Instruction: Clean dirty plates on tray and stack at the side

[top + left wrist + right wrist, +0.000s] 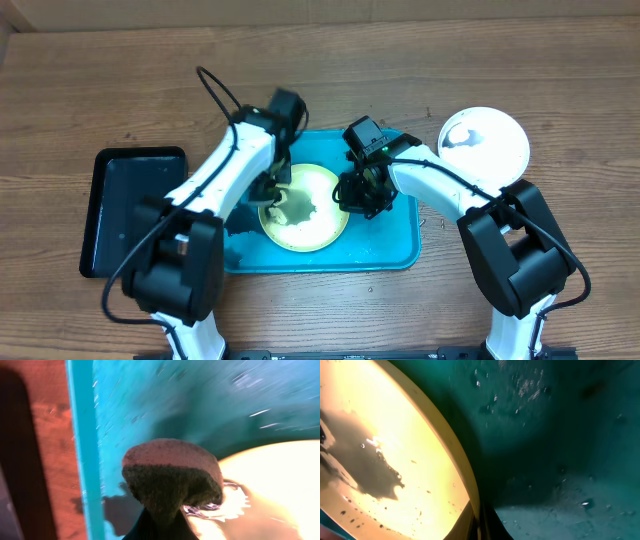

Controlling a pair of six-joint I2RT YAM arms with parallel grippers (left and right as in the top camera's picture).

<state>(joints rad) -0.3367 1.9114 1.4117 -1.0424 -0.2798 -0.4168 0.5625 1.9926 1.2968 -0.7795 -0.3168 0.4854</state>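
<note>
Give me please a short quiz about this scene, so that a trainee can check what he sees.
1. True or false: the white plate lies on the tray.
2. What do the left jaws hold? A a sponge; B a cloth; C nothing.
3. Fill in: the right jaws pinch the rim of the ___ plate.
Key: 1 false, it lies on the table, right of the tray; 2 A; 3 the yellow-green plate.
</note>
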